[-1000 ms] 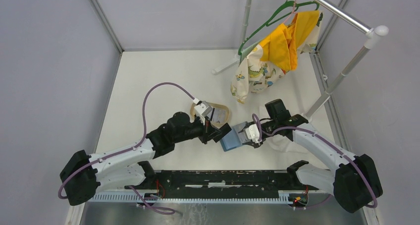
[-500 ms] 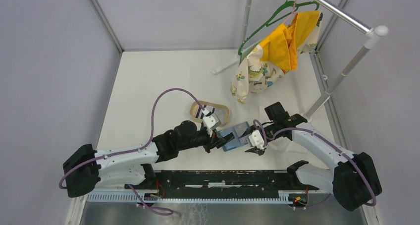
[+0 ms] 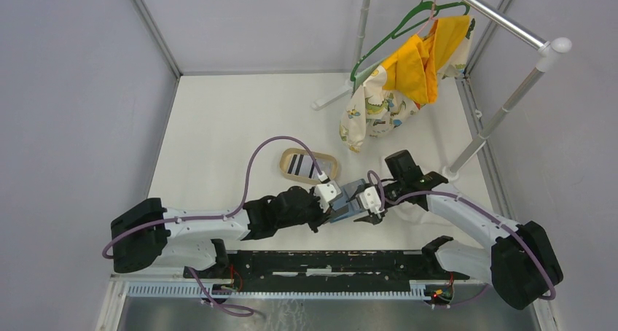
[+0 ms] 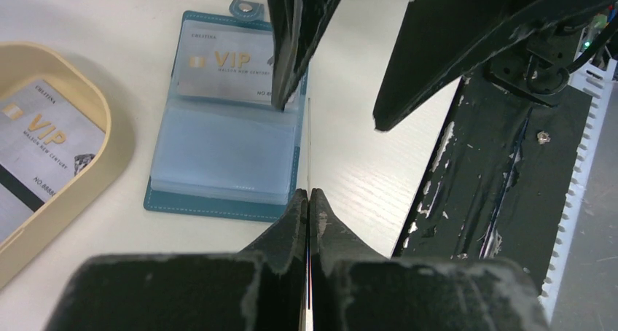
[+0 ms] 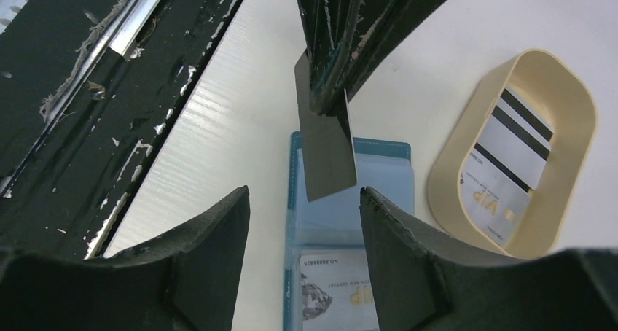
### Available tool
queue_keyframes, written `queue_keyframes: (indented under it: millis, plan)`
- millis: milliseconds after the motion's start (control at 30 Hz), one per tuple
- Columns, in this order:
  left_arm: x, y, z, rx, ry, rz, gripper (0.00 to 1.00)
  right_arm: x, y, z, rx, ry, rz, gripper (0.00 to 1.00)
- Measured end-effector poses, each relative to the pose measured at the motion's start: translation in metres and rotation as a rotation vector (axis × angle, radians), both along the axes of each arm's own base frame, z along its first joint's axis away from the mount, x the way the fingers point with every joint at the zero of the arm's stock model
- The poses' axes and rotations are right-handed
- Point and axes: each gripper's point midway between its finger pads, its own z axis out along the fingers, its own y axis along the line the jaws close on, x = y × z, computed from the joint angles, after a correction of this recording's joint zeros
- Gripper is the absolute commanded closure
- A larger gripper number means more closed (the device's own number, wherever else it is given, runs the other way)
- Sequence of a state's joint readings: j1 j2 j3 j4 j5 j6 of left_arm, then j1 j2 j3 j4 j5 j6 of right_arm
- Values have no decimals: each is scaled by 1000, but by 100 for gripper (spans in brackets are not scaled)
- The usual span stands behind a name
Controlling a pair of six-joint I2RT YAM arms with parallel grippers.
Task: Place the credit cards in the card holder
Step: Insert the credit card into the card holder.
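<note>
Your left gripper (image 4: pixel 309 200) is clenched on one credit card (image 5: pixel 326 145), hung edge-down over the open card holder (image 4: pixel 226 156). The right gripper (image 5: pixel 304 200) hangs released above it. The card looks thin, stiff and slick, so pinch its far edge. From above, the tray (image 3: pixel 284 163) sits at 10 o'clock of the holder.

2 arms (image 3: pixel 211 225) reaching inward (tips close), left tool (image 4: pixel 308 200) pinched, right tool (image 5: pixel 304 200) spread
</note>
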State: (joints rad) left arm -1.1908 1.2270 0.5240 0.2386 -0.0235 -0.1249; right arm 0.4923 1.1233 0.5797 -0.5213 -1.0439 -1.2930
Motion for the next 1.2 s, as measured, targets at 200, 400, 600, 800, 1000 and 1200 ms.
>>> queue_keyframes:
  millis: [200, 400, 600, 800, 1000, 1200]
  plan:
    - [-4, -11, 10, -17, -16, -23, 98, -10, 10, -6, -7, 46, 19, 50]
    - [-8, -14, 12, -20, -17, -37, 98, -16, 17, -5, 4, 75, 39, 75]
    - [-13, -16, 11, -17, -15, -55, 96, -16, 19, -4, 2, 111, 28, 100]
    - [-13, -14, 13, -16, -18, -50, 81, -16, 21, -3, -19, 160, 23, 100]
    - [-7, -13, 28, -55, -45, -18, 58, -16, 24, 4, -21, 180, 29, 100]
    - [1, -5, 45, -111, -82, 30, 28, -19, 23, 3, -44, 217, 30, 100]
